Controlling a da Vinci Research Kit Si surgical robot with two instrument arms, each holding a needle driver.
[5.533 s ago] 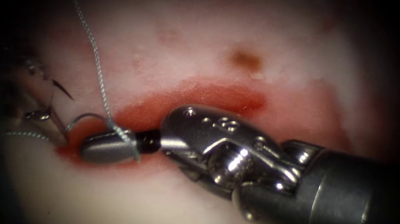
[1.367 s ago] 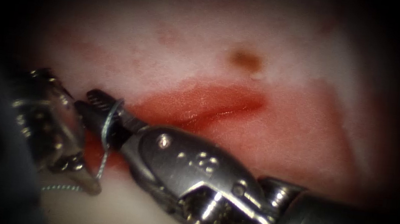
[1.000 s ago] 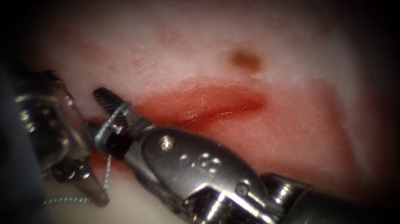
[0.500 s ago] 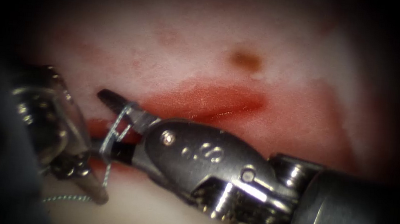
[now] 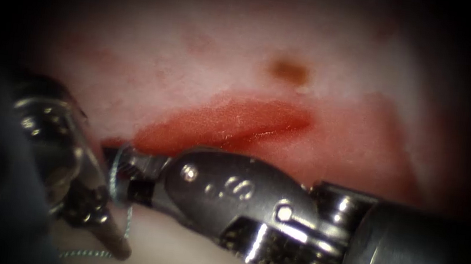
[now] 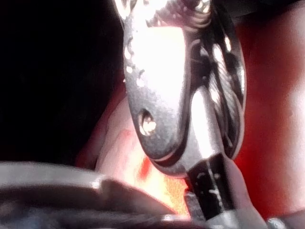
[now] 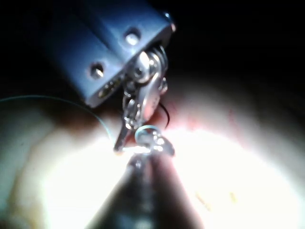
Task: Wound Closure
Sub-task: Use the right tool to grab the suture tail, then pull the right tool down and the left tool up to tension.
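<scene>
Grey thread (image 5: 118, 173) loops around the right pincer (image 5: 125, 164) at the left end of the red cut (image 5: 230, 126) in the tissue (image 5: 208, 58); its jaws, parted half a second ago, now look nearly closed. The left pincer (image 5: 113, 243), shut, grips thread trailing left. Needle visible in the right wrist view.

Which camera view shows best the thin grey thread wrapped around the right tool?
The endoscope view: the thin grey thread loops around the right tool there. The right wrist view shows a small loop.
</scene>
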